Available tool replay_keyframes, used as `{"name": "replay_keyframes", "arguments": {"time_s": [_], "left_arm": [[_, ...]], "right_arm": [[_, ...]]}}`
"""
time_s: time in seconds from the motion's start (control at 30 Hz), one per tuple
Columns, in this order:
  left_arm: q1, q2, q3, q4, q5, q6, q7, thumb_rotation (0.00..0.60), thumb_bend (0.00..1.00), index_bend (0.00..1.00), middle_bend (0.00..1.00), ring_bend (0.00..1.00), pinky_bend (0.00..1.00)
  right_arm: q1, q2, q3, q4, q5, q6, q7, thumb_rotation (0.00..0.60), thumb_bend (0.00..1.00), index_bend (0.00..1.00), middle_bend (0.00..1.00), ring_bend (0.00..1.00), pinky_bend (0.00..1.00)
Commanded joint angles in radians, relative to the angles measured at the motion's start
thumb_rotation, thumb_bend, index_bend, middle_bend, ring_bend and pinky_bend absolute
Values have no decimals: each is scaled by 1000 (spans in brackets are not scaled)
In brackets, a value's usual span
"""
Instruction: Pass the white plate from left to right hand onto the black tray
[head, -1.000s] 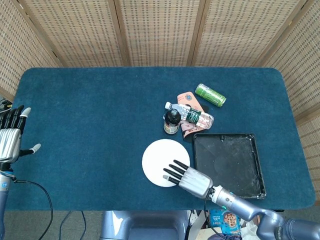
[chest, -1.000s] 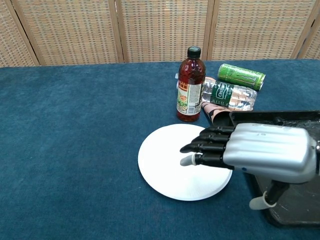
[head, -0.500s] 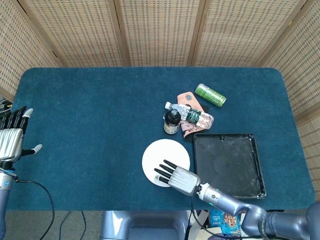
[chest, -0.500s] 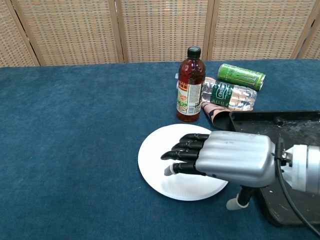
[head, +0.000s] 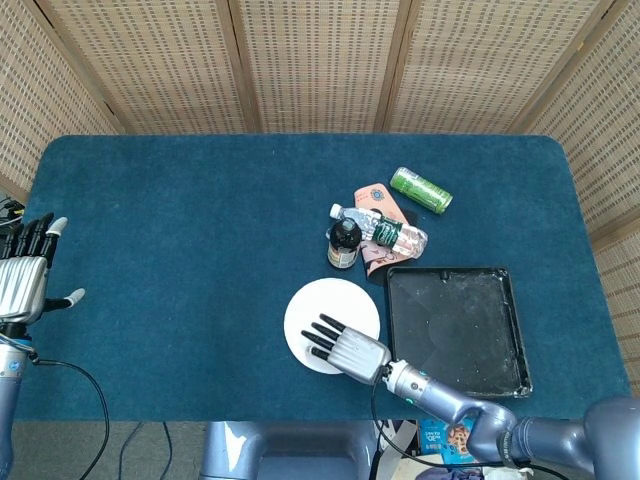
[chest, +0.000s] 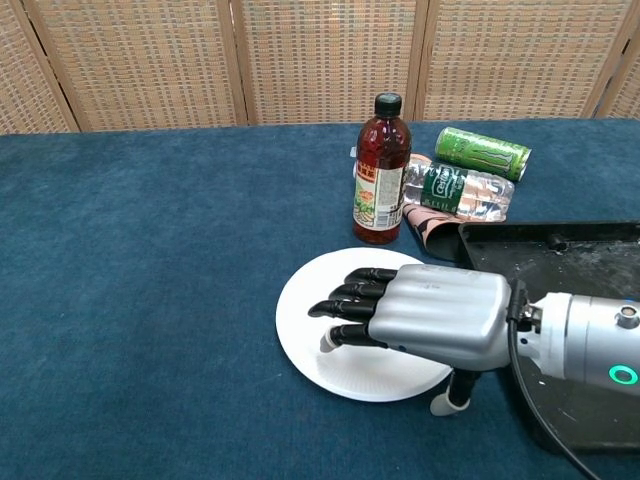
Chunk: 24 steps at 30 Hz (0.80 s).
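Observation:
The white plate (head: 335, 302) (chest: 310, 312) lies flat on the blue table, just left of the black tray (head: 457, 330) (chest: 575, 250). My right hand (head: 343, 347) (chest: 420, 315) lies palm down over the plate's near right part, fingers stretched out and apart, thumb hanging off the plate's edge. I cannot tell whether it touches the plate; it grips nothing. My left hand (head: 26, 272) stands far off at the table's left edge, fingers spread, empty. The tray holds nothing.
Behind the plate stand a dark brown bottle (head: 344, 243) (chest: 379, 185), a lying water bottle (head: 385, 229) (chest: 455, 189), a green can (head: 420, 189) (chest: 483, 152) and a pinkish packet (head: 379, 200). A wicker screen backs the table.
My right hand has slid left over the plate, covering more of it. The plate and my left hand have stayed put.

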<state>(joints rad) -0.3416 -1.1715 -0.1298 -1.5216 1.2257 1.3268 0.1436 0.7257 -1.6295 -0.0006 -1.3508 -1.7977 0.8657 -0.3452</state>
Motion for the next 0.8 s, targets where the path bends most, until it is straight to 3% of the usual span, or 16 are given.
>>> {"name": "replay_keyframes", "arguments": {"time_s": [0.03,0.2,0.3,0.63,0.8], "left_arm": [[0,-2,-2,3,1,-5,1,600,0,0,0,0,0],[1,-3,-5,3,3,-11,2,600,0,0,0,0,0],[2,-4,-6,4,5,-15,3,600,0,0,0,0,0],[7,-2,-12,0,9,-22,-1,600,0,0,0,0,0],[9,0,-14,-4,14,-25,-2,600,0,0,0,0,0]], "right_arm": [[7,-22,0,26,3,12,-2,600,164,155,0,0,0],[9,-61,5,74,-1,53,-5,600,394,184,0,0,0],[8,-89,6,117,-15,106,19,600,473,193,0,0,0],[10,-123,23,200,-15,215,82,600,514,216,0,0,10],[17,-126,23,218,-1,212,79,600,512,368,0,0,16]]}}
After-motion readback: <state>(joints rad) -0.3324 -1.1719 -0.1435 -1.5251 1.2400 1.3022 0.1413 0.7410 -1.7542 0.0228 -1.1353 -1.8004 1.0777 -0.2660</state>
